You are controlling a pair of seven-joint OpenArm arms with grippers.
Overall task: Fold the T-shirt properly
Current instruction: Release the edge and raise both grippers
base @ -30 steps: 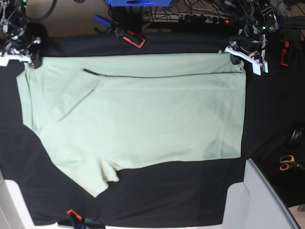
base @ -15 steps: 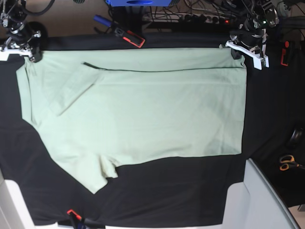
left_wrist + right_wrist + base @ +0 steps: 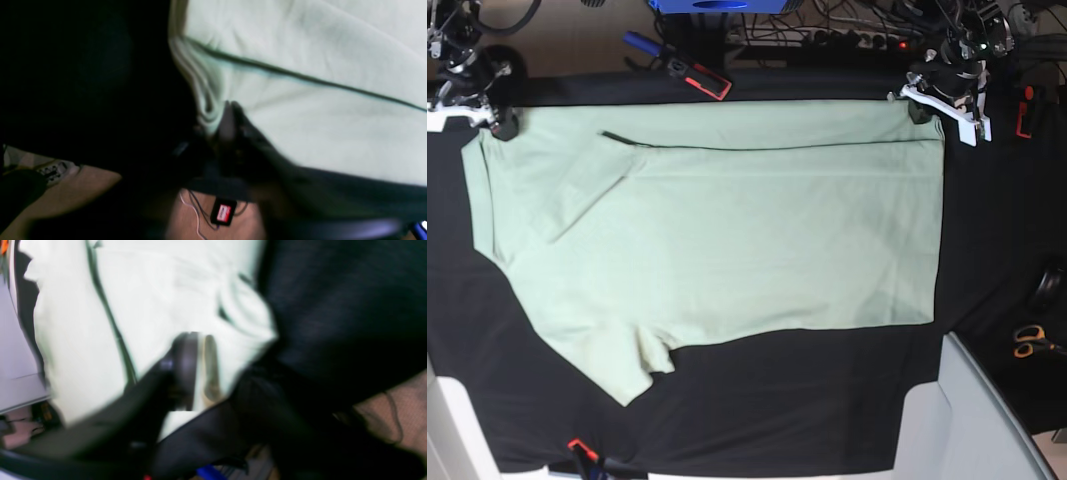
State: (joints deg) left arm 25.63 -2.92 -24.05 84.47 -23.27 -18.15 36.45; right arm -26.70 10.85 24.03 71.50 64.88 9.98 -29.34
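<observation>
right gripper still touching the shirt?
Touching. Right wrist view: right gripper straddles the shirt corner, cloth lying between and against its fingers.

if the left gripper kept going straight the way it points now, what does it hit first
Most likely the T-shirt: the left gripper sits at its bunched corner, pointing into the pale green cloth. The wrist view is blurred, so depth is uncertain.
</observation>
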